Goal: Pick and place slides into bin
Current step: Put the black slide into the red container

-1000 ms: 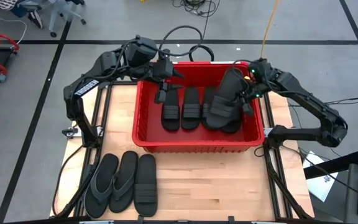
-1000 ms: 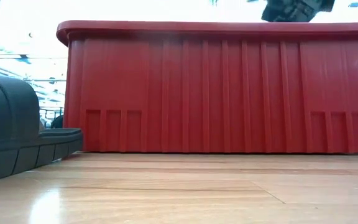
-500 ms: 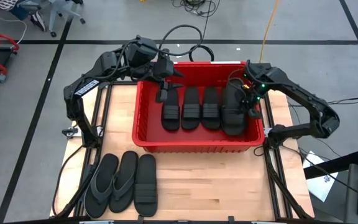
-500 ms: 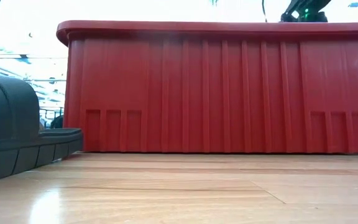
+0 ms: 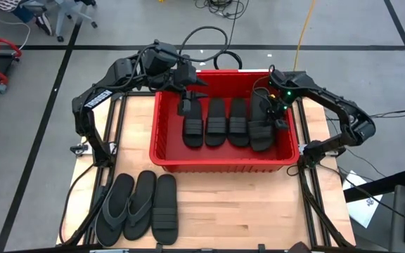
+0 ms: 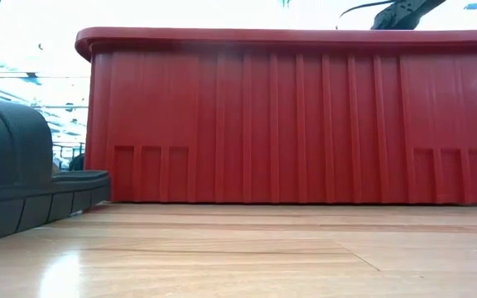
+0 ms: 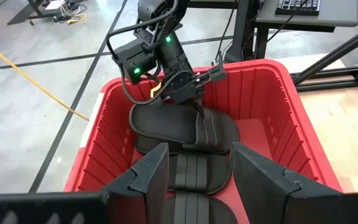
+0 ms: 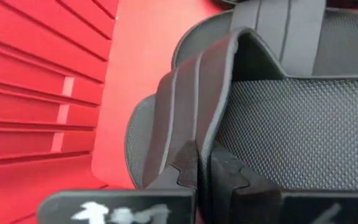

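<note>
While the left gripper [image 5: 192, 88] hovers with fingers apart over the bin's [image 5: 223, 163] far-left corner, the right gripper [image 5: 273, 116] pinches the strap of a slide [image 5: 261, 125] lying inside the bin's right end.

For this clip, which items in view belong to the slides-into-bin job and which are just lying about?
Job items:
- black rubber slides in the bin
- one black slide on the wooden table
- red slotted plastic bin
- left gripper
- right gripper, shut on a slide's strap

Lying about:
- yellow floor cable
- black looped cable
</note>
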Tool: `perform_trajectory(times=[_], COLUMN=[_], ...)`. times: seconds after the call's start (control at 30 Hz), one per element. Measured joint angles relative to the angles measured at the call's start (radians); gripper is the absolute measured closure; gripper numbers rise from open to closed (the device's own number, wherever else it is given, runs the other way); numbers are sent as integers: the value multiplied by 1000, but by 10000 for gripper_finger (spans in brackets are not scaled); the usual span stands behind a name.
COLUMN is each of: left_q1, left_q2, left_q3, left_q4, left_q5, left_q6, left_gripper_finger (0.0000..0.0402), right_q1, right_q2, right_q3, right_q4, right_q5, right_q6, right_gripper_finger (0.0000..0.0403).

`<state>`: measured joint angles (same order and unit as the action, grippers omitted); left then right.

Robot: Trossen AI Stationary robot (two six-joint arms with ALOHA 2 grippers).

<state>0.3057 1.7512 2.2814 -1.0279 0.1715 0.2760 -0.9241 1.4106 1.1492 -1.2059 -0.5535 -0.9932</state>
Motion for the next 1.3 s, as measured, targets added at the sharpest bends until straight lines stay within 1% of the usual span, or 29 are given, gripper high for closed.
perform_trajectory(times=[0.2,0.37,0.5,0.6,0.73,0.8,0.87,0.97,1.1,1.3], left_q1=[0,0,0,0,0,0,0,0,0,0], left_q2=[0,0,0,0,0,0,0,0,0,1], left_q3=[0,0,0,0,0,0,0,0,0,0], left_q4=[-1,-1,-2,-2,-2,-2,-2,-2,-2,-2], left_q5=[0,0,0,0,0,0,1,1,1,2], left_q6=[6,22,27,33,35,35,35,35,35,35], left_gripper_finger=[231,231,231,231,231,231,231,231,231,231], right_q1=[-23,-37,-37,-37,-36,-36,-35,-37,-35,-28], right_q2=[-6,-5,-6,-6,-6,-6,-8,-27,-72,-150], right_q3=[0,-2,-2,-1,-2,-2,-2,-2,-2,-2], right_q4=[-18,-19,-8,10,11,12,13,13,37,111], right_q5=[4,71,146,201,217,250,291,311,309,301], right_q6=[41,89,126,161,171,200,233,257,270,336], right_gripper_finger=[401,385,354,324,279,259,243,224,212,215])
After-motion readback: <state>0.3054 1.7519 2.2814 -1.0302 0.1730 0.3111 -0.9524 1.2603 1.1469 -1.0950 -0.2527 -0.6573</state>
